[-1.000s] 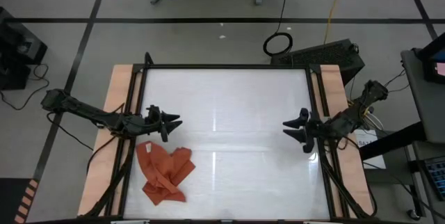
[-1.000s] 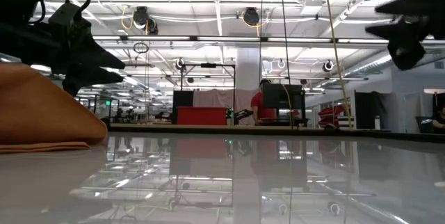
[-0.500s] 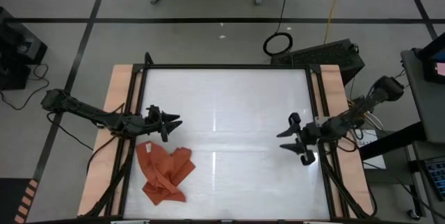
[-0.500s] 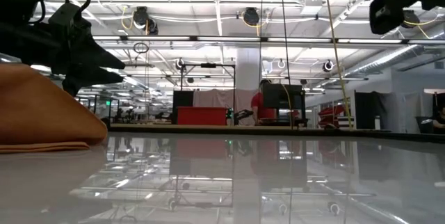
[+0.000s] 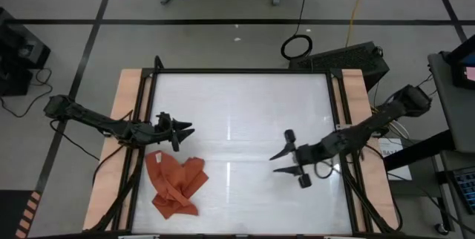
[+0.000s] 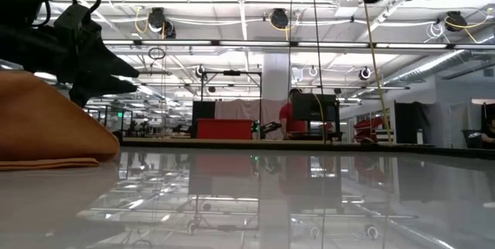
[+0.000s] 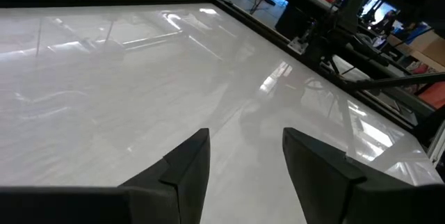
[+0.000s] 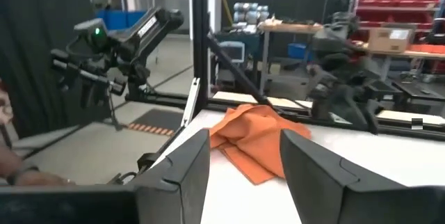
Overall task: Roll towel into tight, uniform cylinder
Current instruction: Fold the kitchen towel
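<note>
Rust-orange towel [image 5: 174, 185] crumpled in a heap at the near-left of the white tabletop [image 5: 245, 105], cut off by the frame edge in low view | left tool [image 5: 180, 131] just beyond it, spread, empty | right tool [image 5: 277, 161] mid-tabletop, spread, empty, mostly out of low view

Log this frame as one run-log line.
towel: crumpled, unrolled, table's near-left | left gripper: open, empty, beside towel | right gripper: open, empty, mid-table
</note>
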You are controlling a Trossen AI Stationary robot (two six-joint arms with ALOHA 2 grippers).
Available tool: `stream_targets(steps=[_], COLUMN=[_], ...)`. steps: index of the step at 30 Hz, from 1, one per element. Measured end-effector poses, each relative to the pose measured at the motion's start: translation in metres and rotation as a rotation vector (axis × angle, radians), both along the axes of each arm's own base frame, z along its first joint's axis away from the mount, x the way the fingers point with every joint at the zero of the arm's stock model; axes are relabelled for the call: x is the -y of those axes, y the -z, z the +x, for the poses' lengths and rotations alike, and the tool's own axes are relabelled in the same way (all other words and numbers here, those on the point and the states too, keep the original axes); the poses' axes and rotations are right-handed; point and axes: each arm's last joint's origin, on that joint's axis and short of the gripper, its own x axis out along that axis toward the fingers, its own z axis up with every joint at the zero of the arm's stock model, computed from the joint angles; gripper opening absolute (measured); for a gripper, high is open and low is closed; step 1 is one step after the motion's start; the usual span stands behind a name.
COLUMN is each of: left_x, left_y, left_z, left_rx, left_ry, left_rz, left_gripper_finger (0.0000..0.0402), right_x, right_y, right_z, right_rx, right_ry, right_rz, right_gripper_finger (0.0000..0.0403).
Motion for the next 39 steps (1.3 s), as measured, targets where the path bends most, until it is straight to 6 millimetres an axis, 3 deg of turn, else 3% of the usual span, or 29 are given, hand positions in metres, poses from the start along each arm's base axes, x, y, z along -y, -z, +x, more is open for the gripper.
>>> stream_targets(steps=[7,21,31,39], left_x=[0.000,0.000,0.000,0.000], left_y=[0.000,0.000,0.000,0.001], left_z=[0.000,0.000,0.000,0.000], left_rx=[-0.003,-0.003,-0.003,-0.009], left_ry=[0.000,0.000,-0.001,0.000], left_rz=[0.001,0.001,0.001,0.002], left_gripper_finger=[0.0187,0.0187,0.0187,0.0187], right_x=[-0.020,-0.062,-0.085,-0.097], right_y=[0.008,0.055,0.084,0.107], right_z=[0.058,0.156,0.208,0.237], right_rx=[-0.085,-0.219,-0.292,-0.334], right_ry=[-0.035,-0.086,-0.080,-0.072], right_rz=[-0.014,0.014,-0.003,0.000], right_gripper_finger=[0.0166,0.0166,0.0166,0.0166])
